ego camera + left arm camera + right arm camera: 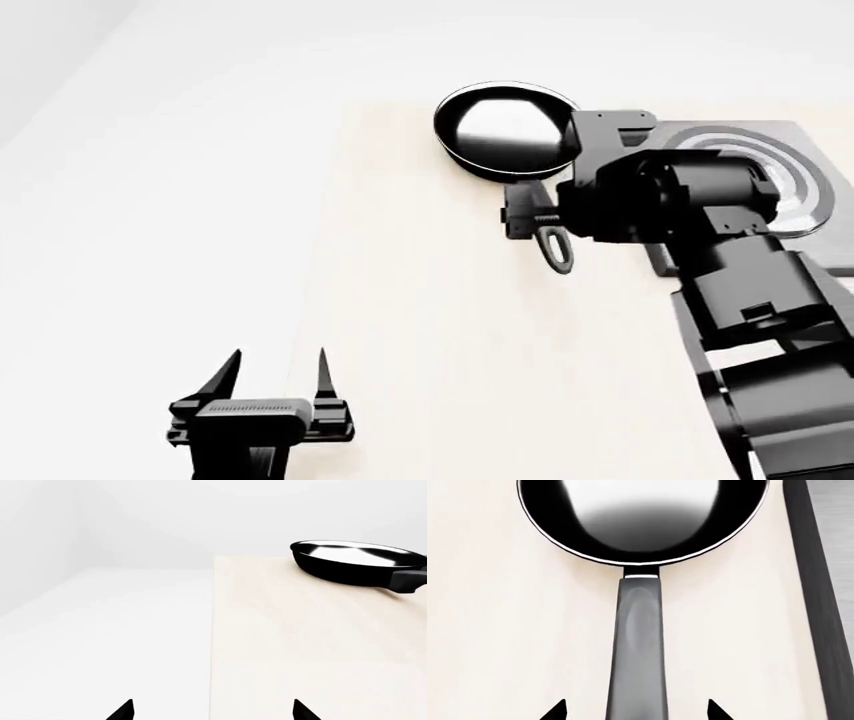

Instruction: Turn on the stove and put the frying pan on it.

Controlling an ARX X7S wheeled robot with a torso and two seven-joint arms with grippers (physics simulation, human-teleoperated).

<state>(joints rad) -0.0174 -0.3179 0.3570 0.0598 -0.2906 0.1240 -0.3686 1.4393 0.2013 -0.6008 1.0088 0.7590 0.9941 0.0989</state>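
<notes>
Frying pan (501, 128) resting flat on the pale worktop (441, 330), at the far side, just beside the dark grey stove (801, 150) that lies to its right in the head view. Not on the burner rings; separated from the slab edge by a narrow strip of bare worktop in the right wrist view. Shiny inside of the pan facing up, long black handle (639, 650) pointing back toward the robot, its holed end showing below the right arm in the head view.

Right gripper (636, 711) poised directly over the handle, fingertips (555, 711) spread wide, one on either side of the handle, with a clear gap on both sides. Not closed on anything. Handle running straight through the middle of the opening, pan bowl (640, 520) ahead of the tips. From the head view, gripper itself hidden under the arm's wrist.

Left gripper (278, 372) low and near, at the left edge of the worktop, well apart from the pan, its two pointed fingers apart and holding nothing. In the left wrist view, pan (357, 562) far off toward the worktop's far side, beyond the spread tips (123, 711).
</notes>
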